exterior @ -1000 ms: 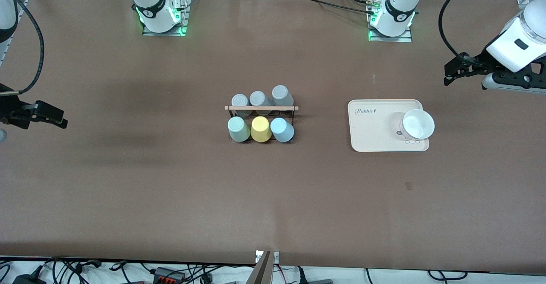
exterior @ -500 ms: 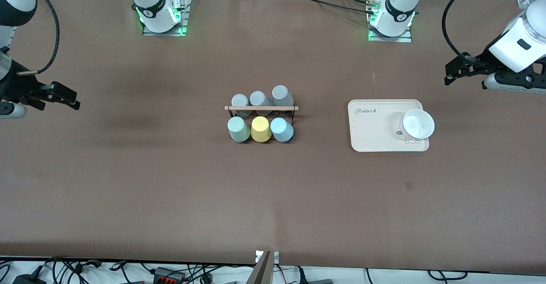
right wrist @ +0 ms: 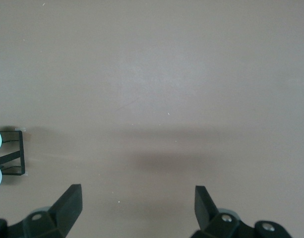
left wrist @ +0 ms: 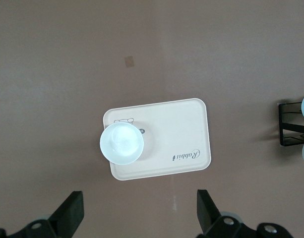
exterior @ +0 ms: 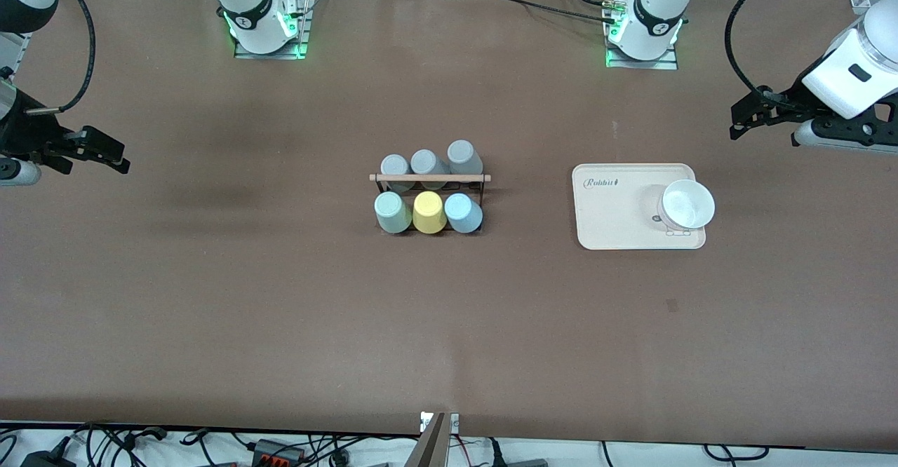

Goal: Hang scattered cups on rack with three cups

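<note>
On the rack (exterior: 430,179) sit the mint-green cup (exterior: 391,212) and light blue cup (exterior: 463,212); left gripper (exterior: 744,120) and right gripper (exterior: 105,153) hover at the surface's ends, fingers spread, empty.

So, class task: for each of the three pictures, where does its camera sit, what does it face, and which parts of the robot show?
Front view: high across the table, facing both bases; shows the rack, the tray, the left gripper and the right gripper.
Left wrist view: looks down on the tray with its bowl; own open fingers show.
Right wrist view: looks down on bare table; own open fingers show.
Shared: both wrist views catch the rack's end.
</note>
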